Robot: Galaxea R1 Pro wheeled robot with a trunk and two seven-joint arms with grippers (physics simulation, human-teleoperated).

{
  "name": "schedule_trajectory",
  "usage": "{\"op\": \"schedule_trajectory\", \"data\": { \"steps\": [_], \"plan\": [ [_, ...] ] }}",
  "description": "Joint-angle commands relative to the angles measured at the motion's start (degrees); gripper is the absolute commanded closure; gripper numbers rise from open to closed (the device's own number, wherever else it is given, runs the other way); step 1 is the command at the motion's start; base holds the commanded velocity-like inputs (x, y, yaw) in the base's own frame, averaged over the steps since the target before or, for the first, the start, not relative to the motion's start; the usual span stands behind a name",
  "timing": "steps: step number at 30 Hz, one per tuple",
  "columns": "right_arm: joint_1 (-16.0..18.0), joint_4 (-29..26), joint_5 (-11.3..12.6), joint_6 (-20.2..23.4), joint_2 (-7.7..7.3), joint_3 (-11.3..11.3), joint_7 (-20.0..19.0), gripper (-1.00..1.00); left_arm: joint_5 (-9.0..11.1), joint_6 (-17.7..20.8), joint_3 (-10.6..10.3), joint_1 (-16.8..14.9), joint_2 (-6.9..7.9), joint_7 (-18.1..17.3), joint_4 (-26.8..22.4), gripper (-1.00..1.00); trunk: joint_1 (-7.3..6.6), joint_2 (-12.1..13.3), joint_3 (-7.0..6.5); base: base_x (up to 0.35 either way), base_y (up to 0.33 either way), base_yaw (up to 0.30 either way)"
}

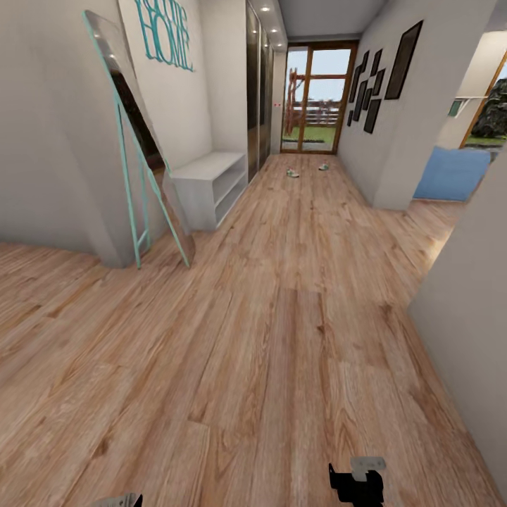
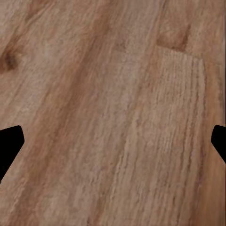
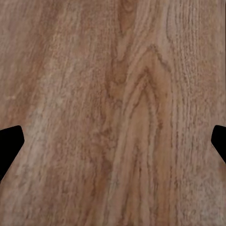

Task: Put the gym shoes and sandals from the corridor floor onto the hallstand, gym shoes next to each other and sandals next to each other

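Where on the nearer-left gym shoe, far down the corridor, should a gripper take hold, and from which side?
Judging cautiously: the left gym shoe lies flat on the corridor floor, so come from above and pinch across its sides. It is too small here to tell heel from toe; both grippers are empty.

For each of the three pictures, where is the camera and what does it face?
Head view: from the head, down the corridor; floor, rack, far shoes; right gripper at the bottom edge.
Left wrist view: on the left arm, facing floor planks; left gripper fingertips at both edges.
Right wrist view: likewise; right gripper fingertips.
Shared: both wrist views show bare floor, grippers open.
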State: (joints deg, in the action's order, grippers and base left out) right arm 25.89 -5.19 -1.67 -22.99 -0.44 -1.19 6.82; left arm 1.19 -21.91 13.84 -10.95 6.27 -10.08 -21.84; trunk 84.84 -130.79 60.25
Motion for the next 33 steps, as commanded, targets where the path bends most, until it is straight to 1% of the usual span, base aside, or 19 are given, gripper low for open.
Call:
{"op": "schedule_trajectory", "data": {
  "steps": [1,22,33],
  "plan": [
    [0.0,0.0,-0.2,-0.1,0.00,-0.1,0.3,-1.00,0.1,-0.1,0.4,0.0,-0.03,-0.6,0.0,-1.00,0.03,0.0,0.05,0.338,0.000,-0.153],
    [0.0,0.0,-0.2,-0.1,0.00,-0.1,0.3,-1.00,0.1,-0.1,0.4,0.0,-0.03,-0.6,0.1,-1.00,0.03,0.0,0.05,0.338,0.000,-0.237],
    [0.0,0.1,-0.2,-0.1,0.08,-0.1,0.3,-1.00,0.2,-0.1,0.4,0.0,-0.03,-0.6,0.1,-1.00,0.03,0.0,0.05,0.338,0.000,-0.031]
  ]
}}
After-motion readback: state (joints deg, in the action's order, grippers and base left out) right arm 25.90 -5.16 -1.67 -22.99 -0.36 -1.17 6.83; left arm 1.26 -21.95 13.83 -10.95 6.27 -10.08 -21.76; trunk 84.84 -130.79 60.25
